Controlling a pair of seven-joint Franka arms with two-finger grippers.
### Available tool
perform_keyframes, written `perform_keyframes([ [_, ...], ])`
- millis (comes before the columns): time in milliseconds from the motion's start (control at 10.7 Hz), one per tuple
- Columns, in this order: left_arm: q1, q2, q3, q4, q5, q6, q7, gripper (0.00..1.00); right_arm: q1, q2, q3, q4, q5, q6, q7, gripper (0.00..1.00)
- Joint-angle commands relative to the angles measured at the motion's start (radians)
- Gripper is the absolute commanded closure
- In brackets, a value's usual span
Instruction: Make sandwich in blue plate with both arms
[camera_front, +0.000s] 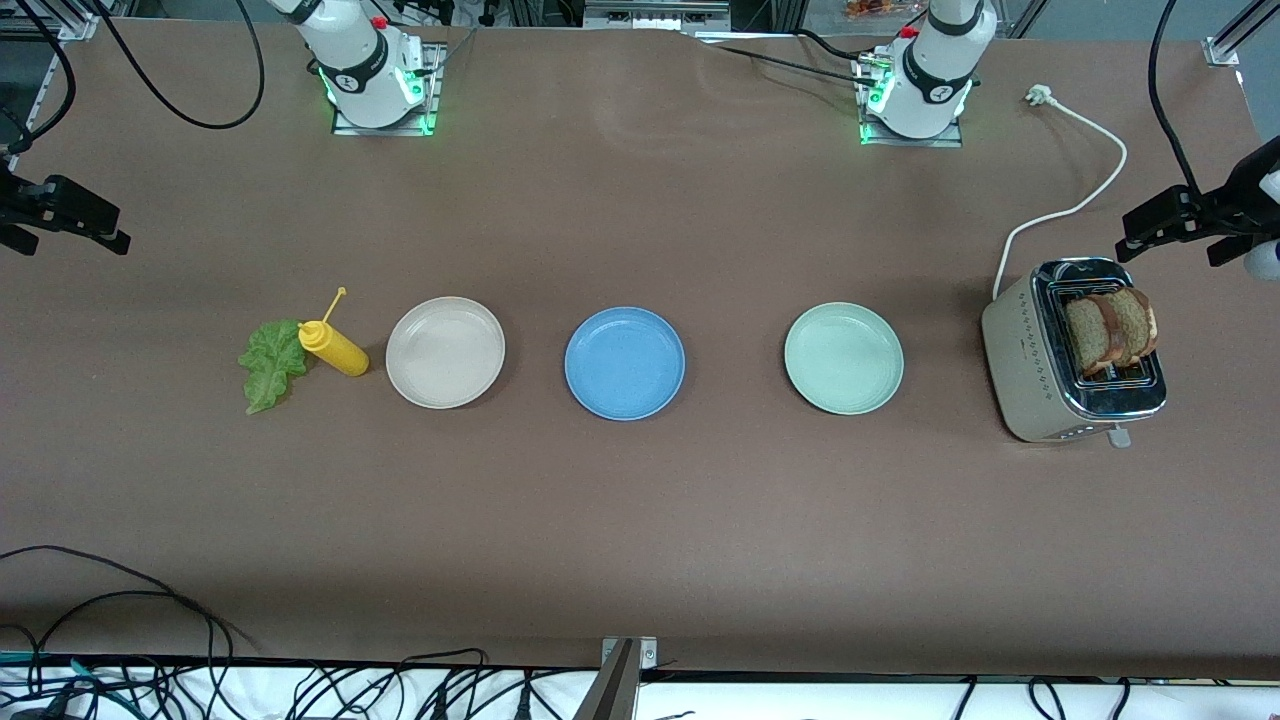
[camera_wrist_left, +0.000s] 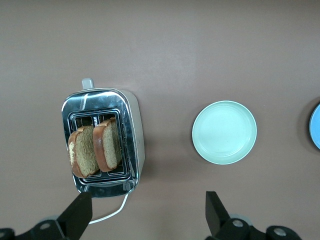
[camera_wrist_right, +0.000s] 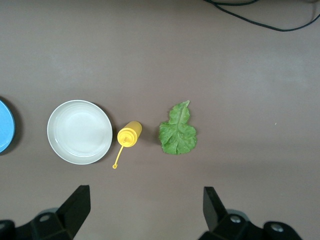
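Note:
The blue plate (camera_front: 625, 362) lies empty in the middle of the table. Two brown bread slices (camera_front: 1110, 330) stand upright in the toaster's slots, also seen in the left wrist view (camera_wrist_left: 95, 150). A green lettuce leaf (camera_front: 272, 362) lies flat toward the right arm's end and shows in the right wrist view (camera_wrist_right: 177, 131). My left gripper (camera_wrist_left: 147, 210) is open and empty, high over the table beside the toaster (camera_front: 1165, 225). My right gripper (camera_wrist_right: 145, 207) (camera_front: 75, 235) is open and empty, high over the table's end by the lettuce.
A yellow squeeze bottle (camera_front: 335, 348) lies beside the lettuce. An empty beige plate (camera_front: 445, 352) and an empty pale green plate (camera_front: 843, 357) flank the blue plate. The silver toaster (camera_front: 1025, 365) stands at the left arm's end, with its white cord (camera_front: 1080, 200) trailing toward the arm bases.

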Motion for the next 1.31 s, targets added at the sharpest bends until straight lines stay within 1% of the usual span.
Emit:
perform_keyframes([
  [0,0.008,-0.003,-0.004,-0.004,-0.014,0.007,0.005,0.00,-0.004,-0.001,0.002,0.011,0.007,-0.009,-0.006,0.00],
  [468,0.008,0.000,-0.004,-0.008,-0.009,0.005,0.005,0.00,-0.005,0.000,0.000,0.013,0.007,-0.004,-0.006,0.00],
  [1218,0.010,0.014,0.011,-0.049,0.002,0.030,0.005,0.01,-0.007,0.000,0.000,0.013,0.007,-0.003,-0.006,0.00],
])
